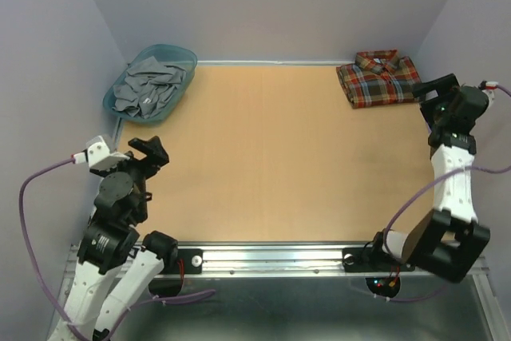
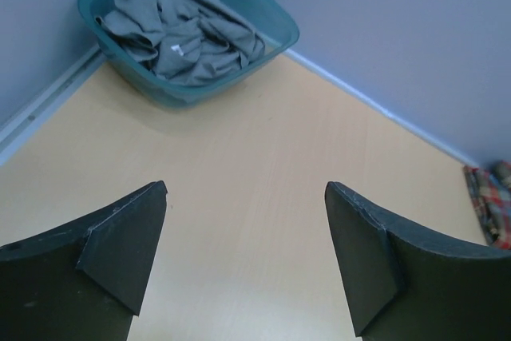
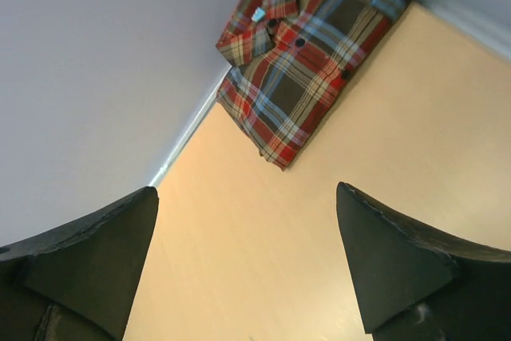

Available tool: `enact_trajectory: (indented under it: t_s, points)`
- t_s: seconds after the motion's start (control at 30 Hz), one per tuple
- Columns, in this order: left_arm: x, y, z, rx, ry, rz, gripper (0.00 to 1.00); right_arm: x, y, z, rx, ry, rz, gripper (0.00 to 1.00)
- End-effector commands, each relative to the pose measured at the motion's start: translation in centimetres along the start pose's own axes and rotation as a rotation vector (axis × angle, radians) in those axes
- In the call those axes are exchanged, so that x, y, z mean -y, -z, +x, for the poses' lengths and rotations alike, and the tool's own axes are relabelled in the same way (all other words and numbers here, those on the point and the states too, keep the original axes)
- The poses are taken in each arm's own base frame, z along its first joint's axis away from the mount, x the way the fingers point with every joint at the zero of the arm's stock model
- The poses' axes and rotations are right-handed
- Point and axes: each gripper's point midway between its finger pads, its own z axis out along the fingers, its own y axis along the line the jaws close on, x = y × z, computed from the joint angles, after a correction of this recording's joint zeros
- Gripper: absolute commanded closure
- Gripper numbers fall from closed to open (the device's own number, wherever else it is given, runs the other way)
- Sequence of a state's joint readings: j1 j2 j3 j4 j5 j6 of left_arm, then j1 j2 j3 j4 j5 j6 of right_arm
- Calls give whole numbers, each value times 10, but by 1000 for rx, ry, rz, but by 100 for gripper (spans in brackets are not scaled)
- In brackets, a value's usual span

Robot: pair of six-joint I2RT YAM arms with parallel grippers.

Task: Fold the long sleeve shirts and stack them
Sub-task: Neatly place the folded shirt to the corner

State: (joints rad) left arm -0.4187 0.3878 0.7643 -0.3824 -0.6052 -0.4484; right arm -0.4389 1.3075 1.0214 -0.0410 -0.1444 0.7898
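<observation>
Sizing up grey garment in basket; plaid shirt folded.
Left fingers, right fingers spread, empty. Cloth looks soft, limp; I'd pinch a raised fold.

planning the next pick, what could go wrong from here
1. The folded plaid shirt lies in the far right corner with the open right tool beside it; a stray move could nudge it and undo the fold.
2. The grey garment is crumpled in the teal basket; the open left tool might catch the rim or drag the basket.
</observation>
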Motion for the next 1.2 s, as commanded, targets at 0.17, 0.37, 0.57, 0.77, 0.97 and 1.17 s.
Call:
enact_trajectory:
  t_s: [0.17, 0.37, 0.57, 0.77, 0.97, 1.17]
  points:
    - [-14, 43, -68, 156, -5, 27, 6, -11, 168, -52, 212, 414, 188, 0]
    - [-33, 63, -91, 220, 15, -17, 4, -47, 228, -51, 302, 461, 33, 0]
    - [-50, 79, -92, 203, 19, -53, 4, -49, 294, -34, 367, 458, -134, 0]
    - [-54, 87, -95, 212, 45, -44, 3, -48, 323, -19, 359, 442, -226, 0]
    - [-56, 92, -92, 193, 93, -35, 4, -47, 335, -5, 324, 430, -284, 0]
    - [-54, 90, -87, 183, 113, -30, 4, -52, 337, 0, 297, 428, -321, 0]
